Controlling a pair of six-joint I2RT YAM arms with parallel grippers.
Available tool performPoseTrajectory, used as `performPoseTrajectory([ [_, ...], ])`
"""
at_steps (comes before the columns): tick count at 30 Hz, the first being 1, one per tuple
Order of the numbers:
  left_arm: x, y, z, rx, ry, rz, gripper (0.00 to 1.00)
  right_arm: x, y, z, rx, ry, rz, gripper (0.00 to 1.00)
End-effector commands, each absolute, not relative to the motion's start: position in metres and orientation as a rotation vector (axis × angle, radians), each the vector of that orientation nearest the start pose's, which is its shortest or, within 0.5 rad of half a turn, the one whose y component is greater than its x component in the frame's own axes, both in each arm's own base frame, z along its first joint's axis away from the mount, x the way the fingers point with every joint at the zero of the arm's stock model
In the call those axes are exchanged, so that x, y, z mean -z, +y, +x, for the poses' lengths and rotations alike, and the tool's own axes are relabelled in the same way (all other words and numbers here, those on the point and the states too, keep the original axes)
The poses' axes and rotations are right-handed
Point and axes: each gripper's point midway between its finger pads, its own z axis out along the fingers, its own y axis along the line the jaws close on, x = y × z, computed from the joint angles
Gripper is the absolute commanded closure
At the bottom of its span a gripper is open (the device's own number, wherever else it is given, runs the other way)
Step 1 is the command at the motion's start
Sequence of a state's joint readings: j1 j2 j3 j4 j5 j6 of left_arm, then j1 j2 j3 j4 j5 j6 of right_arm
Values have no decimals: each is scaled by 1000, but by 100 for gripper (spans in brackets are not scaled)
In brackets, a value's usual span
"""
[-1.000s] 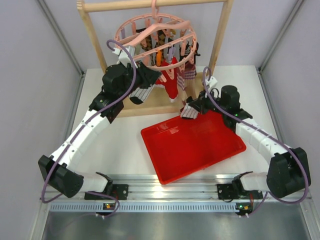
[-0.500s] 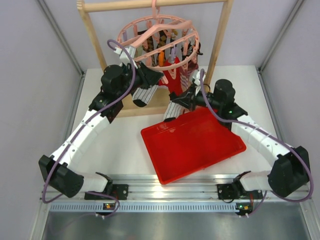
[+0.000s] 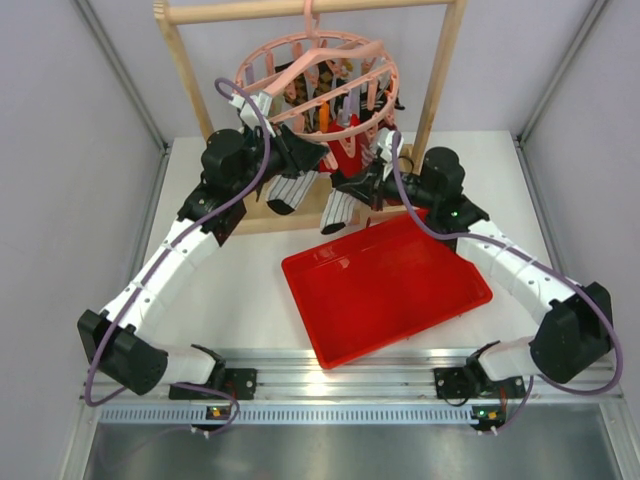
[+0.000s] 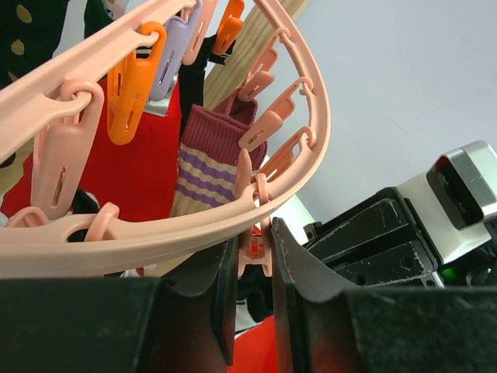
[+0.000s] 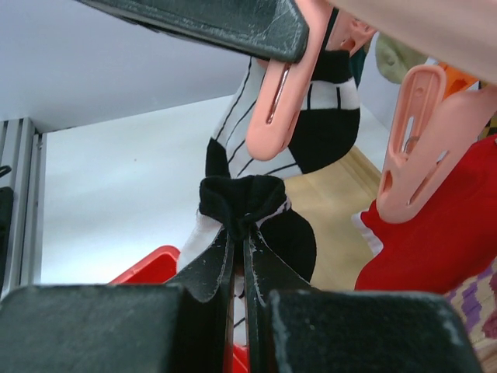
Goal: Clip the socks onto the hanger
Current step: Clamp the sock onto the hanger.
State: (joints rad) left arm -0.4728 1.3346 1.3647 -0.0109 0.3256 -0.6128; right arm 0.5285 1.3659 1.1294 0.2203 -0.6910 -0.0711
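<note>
The pink hanger (image 3: 316, 80) hangs from the wooden rack. My left gripper (image 3: 305, 158) is shut on one of its pink pegs (image 4: 256, 249) under the outer ring (image 4: 194, 225). One pinstriped sock (image 3: 283, 190) hangs below the hanger's near left side; it also shows in the right wrist view (image 5: 311, 109) behind that peg (image 5: 276, 101). My right gripper (image 3: 355, 187) is shut on the black cuff (image 5: 242, 203) of the second pinstriped sock (image 3: 338, 212) and holds it just below and beside the peg, the sock dangling under the hanger.
A red tray (image 3: 385, 285) lies on the table in front of the rack. The wooden rack frame (image 3: 440, 70) stands at the back. A red sock (image 4: 147, 171), a maroon striped sock (image 4: 213, 163) and other coloured pegs hang from the hanger.
My right gripper has carried the second sock left and up, from over the tray's far corner to just under the hanger. The left gripper has stayed at the peg; the hanger swung slightly.
</note>
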Motion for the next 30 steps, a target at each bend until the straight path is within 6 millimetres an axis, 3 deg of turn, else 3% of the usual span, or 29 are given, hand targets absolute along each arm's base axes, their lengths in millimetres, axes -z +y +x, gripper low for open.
performPoseTrajectory([
  [1,-412,-276,345,1152,1632,201,100,-364,319,318,-866,1202,-994,100],
  [8,-410,-276,343,1155,1636,212,100,-368,320,325,-839,1189,-981,100],
  [30,-404,-276,344,1144,1650,223,100,-397,326,298,-987,1095,-984,100],
])
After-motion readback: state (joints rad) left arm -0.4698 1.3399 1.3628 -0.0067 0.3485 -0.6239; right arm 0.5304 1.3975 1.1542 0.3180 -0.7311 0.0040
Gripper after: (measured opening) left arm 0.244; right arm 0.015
